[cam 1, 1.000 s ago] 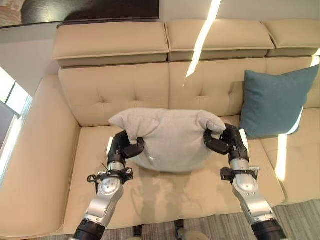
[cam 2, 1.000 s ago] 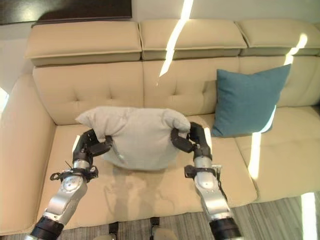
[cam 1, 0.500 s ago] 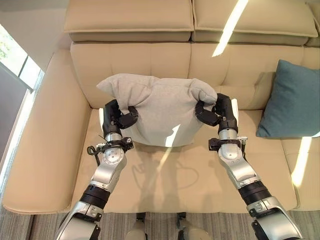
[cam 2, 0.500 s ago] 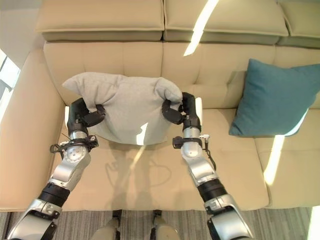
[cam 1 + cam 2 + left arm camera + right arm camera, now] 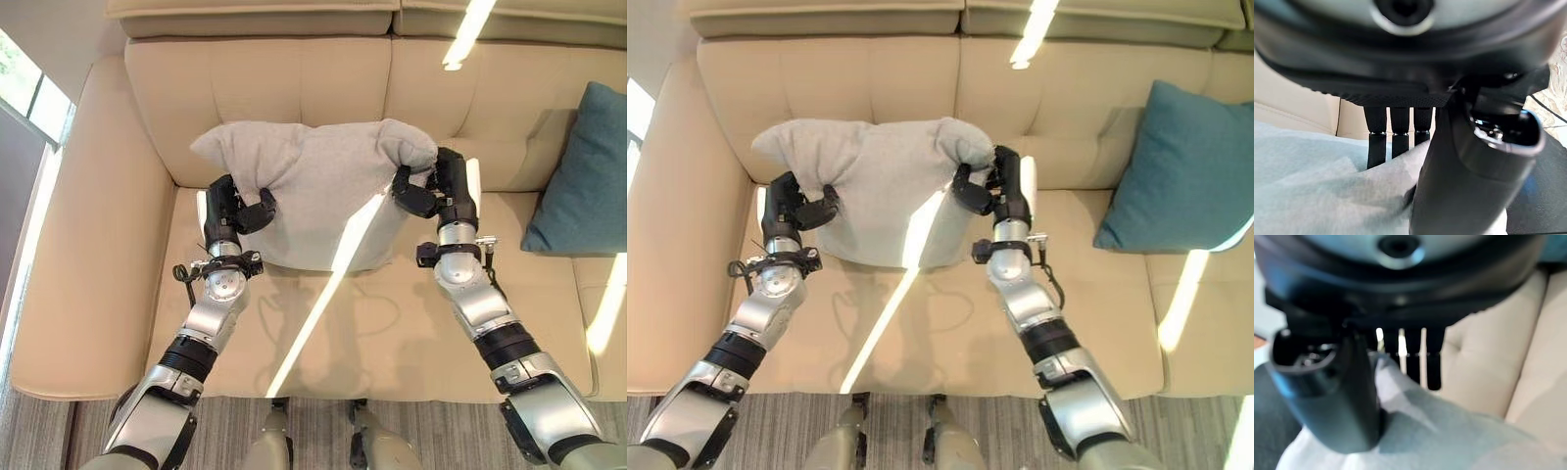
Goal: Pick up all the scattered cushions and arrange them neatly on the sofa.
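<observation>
Left hand (image 5: 233, 211) and right hand (image 5: 438, 189) pinch the grey cushion (image 5: 318, 191) (upper corners); seat it upright against the sofa (image 5: 294, 83) backrest, level.

Grey cushion (image 5: 318, 191) upright; teal cushion (image 5: 1181, 171) leaning

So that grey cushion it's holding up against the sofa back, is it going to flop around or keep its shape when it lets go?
Probably keeps its shape: the grey cushion bunches into lumps only where the left hand and right hand pinch its upper corners. It seems light, since pinches alone carry it. It may tip once released, though leaning on the sofa backrest, with its lower edge near the seat, should help.
</observation>
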Robot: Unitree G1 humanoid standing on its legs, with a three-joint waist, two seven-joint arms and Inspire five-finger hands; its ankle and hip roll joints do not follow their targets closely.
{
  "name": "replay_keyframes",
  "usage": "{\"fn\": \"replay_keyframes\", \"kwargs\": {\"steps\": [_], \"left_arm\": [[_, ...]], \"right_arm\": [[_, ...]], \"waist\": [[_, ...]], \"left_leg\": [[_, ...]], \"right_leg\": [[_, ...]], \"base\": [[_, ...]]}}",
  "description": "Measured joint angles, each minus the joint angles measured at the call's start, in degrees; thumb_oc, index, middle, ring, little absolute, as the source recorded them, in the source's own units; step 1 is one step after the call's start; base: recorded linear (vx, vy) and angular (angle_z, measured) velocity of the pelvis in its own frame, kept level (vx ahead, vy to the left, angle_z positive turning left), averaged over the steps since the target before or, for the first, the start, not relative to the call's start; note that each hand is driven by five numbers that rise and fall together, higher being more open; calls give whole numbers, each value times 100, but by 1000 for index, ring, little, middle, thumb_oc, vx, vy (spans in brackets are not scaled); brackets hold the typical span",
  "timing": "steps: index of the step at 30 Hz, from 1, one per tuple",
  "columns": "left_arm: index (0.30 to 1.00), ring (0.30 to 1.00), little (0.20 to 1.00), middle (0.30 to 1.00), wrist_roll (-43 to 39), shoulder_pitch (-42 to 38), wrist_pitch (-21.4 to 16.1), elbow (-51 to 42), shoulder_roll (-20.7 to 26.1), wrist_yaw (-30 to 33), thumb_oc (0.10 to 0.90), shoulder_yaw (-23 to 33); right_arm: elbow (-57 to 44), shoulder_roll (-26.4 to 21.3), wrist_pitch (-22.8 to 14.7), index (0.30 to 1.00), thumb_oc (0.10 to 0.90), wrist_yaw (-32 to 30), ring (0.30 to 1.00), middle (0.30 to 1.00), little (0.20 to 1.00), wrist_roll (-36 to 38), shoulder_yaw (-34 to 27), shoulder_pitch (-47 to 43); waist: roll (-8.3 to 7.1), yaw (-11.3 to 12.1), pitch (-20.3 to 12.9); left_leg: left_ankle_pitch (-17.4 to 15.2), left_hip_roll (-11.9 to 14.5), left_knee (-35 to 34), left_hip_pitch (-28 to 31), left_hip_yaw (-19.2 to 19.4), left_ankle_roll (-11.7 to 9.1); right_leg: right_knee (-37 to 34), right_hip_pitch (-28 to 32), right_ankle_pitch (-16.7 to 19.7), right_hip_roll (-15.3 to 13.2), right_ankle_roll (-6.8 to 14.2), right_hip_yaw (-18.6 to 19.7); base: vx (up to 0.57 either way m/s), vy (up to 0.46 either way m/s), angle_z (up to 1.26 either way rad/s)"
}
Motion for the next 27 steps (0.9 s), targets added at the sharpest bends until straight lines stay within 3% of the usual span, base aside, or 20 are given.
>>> {"fn": "replay_keyframes", "kwargs": {"steps": [5,7,9,12,16,24,27], "left_arm": [[900,900,900,900,-255,-422,-40,566,479,-659,800,-30],[900,900,900,900,-233,-239,-34,485,1057,-1056,800,-14],[900,900,900,900,-252,-67,23,610,1178,-984,800,250],[900,900,900,900,-264,550,18,503,1120,-970,800,983],[900,900,900,900,-258,1533,59,253,990,-987,800,1413],[900,900,900,900,-12,2993,177,-48,544,-1423,800,1499],[900,900,900,900,175,3971,254,-375,291,-1628,800,1751]], "right_arm": [[1084,-567,6,900,800,286,900,900,900,-92,187,-724],[1218,-911,13,900,800,588,900,900,900,-105,165,-577],[1292,-1026,204,900,800,627,900,900,900,-101,-175,-359],[1239,-1037,347,900,800,630,900,900,900,-82,-889,280],[941,-986,512,900,800,746,900,900,900,-56,-1389,1429],[619,-361,497,900,800,1084,900,900,900,-151,-1857,2854],[443,102,425,900,800,1174,900,900,900,-161,-2202,3742]], "waist": [[-27,2,29],[-91,-19,90],[-97,-12,94],[-115,-4,96],[-145,-7,89],[-227,-37,48],[-249,-33,-274]], "left_leg": [[7,17,0,90,4,-10],[7,30,0,259,22,-11],[7,28,0,402,73,-11],[5,15,-1,512,139,-10],[0,13,-2,545,148,-3],[-136,39,-9,827,312,50],[-157,48,-13,912,461,112]], "right_leg": [[0,104,2,7,-3,-10],[0,278,-6,0,7,-18],[0,444,-59,5,68,-17],[-1,592,-101,-12,115,-16],[-1,626,-110,-18,125,1],[-4,822,-157,12,163,229],[-5,838,-149,4,151,314]], "base": [[-8,-6,0],[50,-8,4],[40,-18,10],[43,-25,10],[32,-19,2],[6,-1,-12],[-25,-1,-20]]}}
